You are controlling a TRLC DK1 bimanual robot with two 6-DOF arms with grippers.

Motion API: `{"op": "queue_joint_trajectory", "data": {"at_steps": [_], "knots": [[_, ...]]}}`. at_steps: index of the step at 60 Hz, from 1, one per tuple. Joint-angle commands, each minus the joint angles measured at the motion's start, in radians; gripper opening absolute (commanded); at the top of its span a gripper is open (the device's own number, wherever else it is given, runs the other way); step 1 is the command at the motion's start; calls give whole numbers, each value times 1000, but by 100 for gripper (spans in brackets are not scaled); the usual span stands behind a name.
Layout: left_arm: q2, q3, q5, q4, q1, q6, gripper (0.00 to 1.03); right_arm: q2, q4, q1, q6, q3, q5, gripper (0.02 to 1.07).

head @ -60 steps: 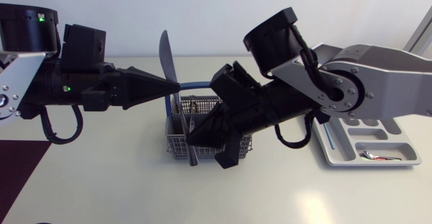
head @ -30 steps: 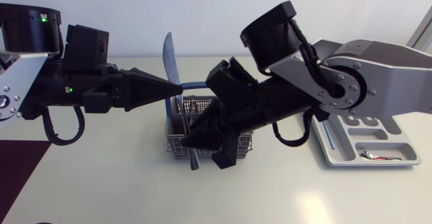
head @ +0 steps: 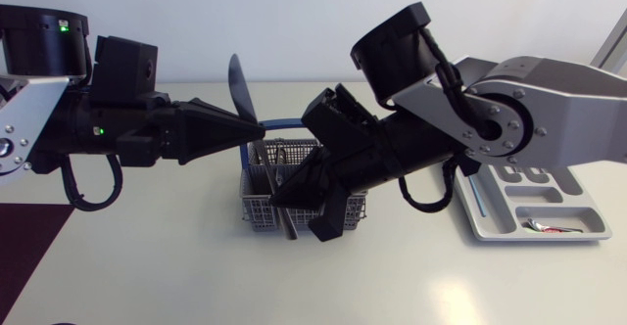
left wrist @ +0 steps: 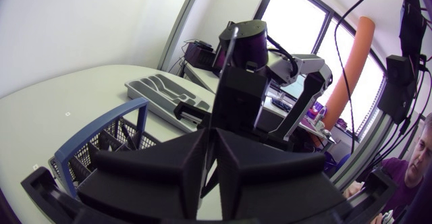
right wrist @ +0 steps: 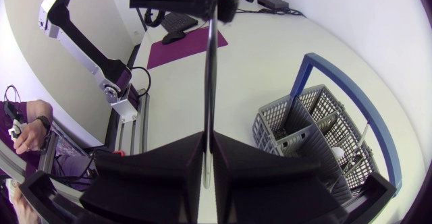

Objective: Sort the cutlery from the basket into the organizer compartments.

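A table knife point(head: 239, 92) stands nearly upright above the grey wire basket point(head: 257, 208), blade up. My left gripper point(head: 257, 127) comes in from the left and is shut on the knife's middle. My right gripper point(head: 282, 200) reaches down over the basket and is shut on the knife's lower part, with the handle end showing below. In the right wrist view the knife point(right wrist: 210, 62) runs from between my fingers point(right wrist: 175, 163) up to the left gripper. In the left wrist view its thin edge point(left wrist: 228, 55) rises ahead of my closed fingers point(left wrist: 182, 163). The grey organizer point(head: 490, 222) lies at the right.
The basket has a blue handle point(head: 286, 122) and holds more cutlery point(head: 284, 154). A small red-marked piece point(head: 549, 227) lies in one organizer compartment. A dark purple mat point(head: 24, 247) covers the table's left front corner.
The knife's blade has tipped a little to the left and its lower end still shows below the basket. My right gripper has closed on the knife.
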Motion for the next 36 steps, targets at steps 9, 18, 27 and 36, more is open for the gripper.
{"op": "queue_joint_trajectory", "data": {"at_steps": [9,18,27,36], "knots": [[-21,70,-74,9,52,-39,84,-14,-45,-7,-42,-12,22,8],[-54,122,-89,3,123,-73,88,-71,-61,-51,-45,-55,65,8],[-67,135,-151,3,163,-88,89,-125,-67,-123,-56,-106,102,8],[-80,125,-244,-7,166,-67,89,-188,-73,-218,-67,-147,137,8]]}}
